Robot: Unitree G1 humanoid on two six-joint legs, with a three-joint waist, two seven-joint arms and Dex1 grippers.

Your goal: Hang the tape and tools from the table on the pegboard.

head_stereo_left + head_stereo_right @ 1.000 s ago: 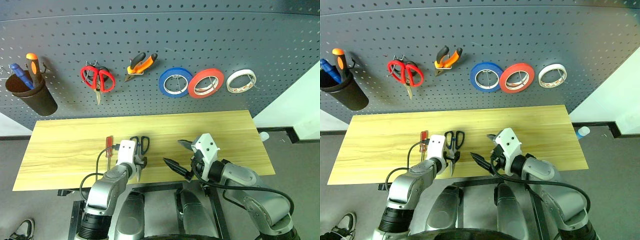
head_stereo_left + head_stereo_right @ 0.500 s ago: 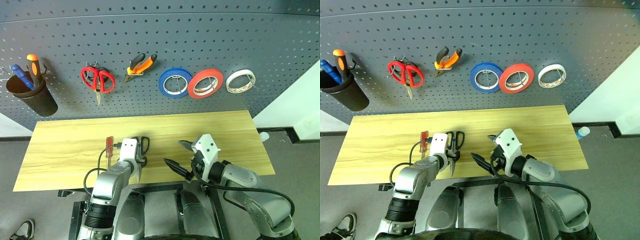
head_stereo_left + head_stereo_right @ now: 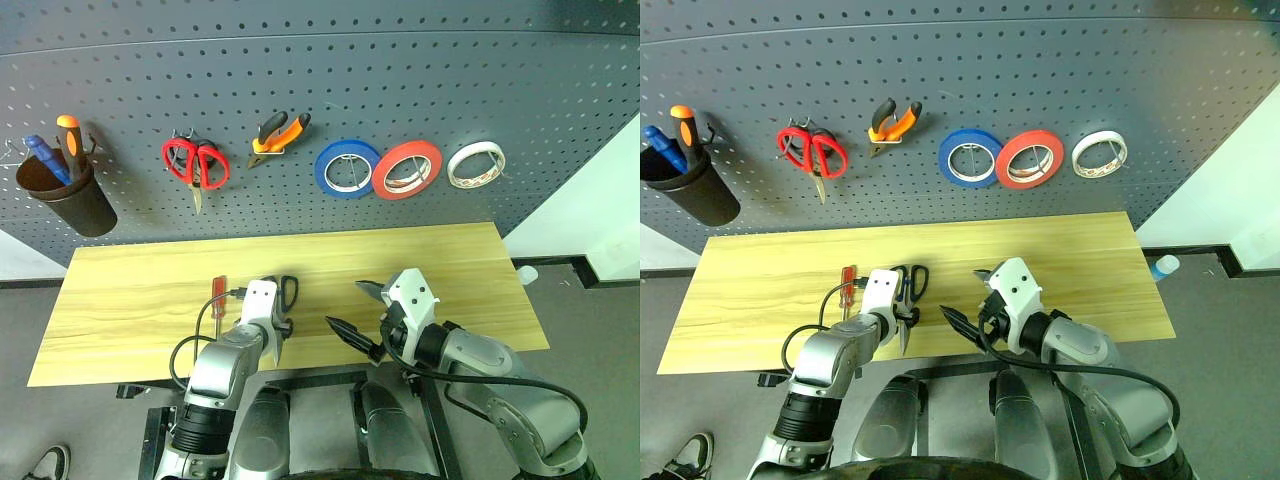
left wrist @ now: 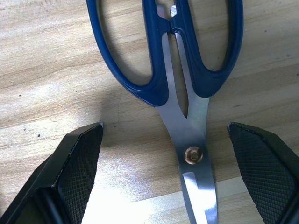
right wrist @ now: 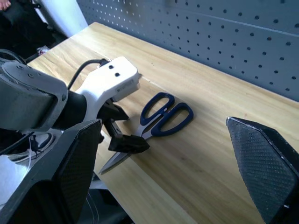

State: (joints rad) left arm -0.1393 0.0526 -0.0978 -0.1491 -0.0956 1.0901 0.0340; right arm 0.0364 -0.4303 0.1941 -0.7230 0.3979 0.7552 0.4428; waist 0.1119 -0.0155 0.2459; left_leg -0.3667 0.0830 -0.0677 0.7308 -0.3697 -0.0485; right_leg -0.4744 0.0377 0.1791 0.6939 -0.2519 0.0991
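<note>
Left gripper [image 4: 177,158] jaws spread wide, nothing held, straddling the blades of the dark-blue-handled steel scissors [image 4: 182,88] right at the brass pivot; scissors lie flat on the light yellowish wood worktop [image 3: 140,290], handle loops pointing away from the jaws toward the dark grey perforated pegboard [image 3: 420,80], blade tips back toward the worktop's near edge. Both pads look close to the wood, one each side of the blades. To do this well, I'd say: settle the pads onto the wood before closing, keep the blades centred between them, clamp at or just behind the pivot so the flat steel doesn't twist out, and leave the loops clear for the hook. Slim red-handled screwdriver [image 3: 214,290] lies just beside the left jaws, on their outer side; watch that the outer finger doesn't nudge it. Right gripper [image 3: 350,312] jaws also released and empty, hovering off the worktop on the inner side, clear of the scissors; fine to hold there. Farther out, on the pegboard: orange-and-black-handled pliers [image 3: 277,134] and the cream-white tape roll [image 3: 476,163] already hang on hooks, alongside red-handled scissors [image 3: 195,163], a blue tape roll [image 3: 348,167], a red tape roll [image 3: 408,169] and a dark brown cup [image 3: 62,192]. So scissors and screwdriver look like what's left.
</note>
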